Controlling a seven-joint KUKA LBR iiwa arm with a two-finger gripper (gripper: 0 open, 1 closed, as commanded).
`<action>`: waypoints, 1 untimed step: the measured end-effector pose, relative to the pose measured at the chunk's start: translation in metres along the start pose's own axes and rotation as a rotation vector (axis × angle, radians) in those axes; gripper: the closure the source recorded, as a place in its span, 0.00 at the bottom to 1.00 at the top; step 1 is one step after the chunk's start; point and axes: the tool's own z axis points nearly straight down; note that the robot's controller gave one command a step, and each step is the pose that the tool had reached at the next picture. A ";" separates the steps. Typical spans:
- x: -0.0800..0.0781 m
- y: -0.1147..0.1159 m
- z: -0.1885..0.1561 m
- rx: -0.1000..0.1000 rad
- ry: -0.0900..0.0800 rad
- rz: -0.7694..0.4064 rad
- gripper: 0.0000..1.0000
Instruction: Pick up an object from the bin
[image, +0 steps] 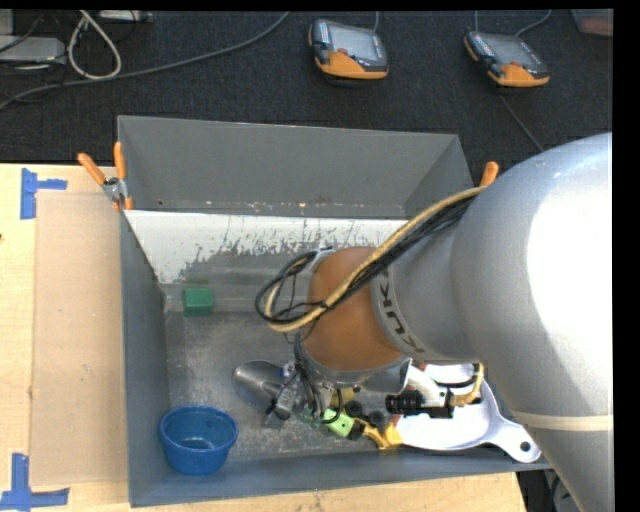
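silver scoop-like piece (255, 377) spotted just right of blue cup (198, 438), close beside gripper (288, 400); green block (198, 299) seen beyond cup; couldn't tell gripper's opening.

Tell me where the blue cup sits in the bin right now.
The blue cup stands in the lower-left corner of the bin in the camera view, left of the gripper and straight below the green block by the far wall.
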 end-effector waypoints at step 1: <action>0.000 -0.001 -0.010 0.000 0.001 -0.002 1.00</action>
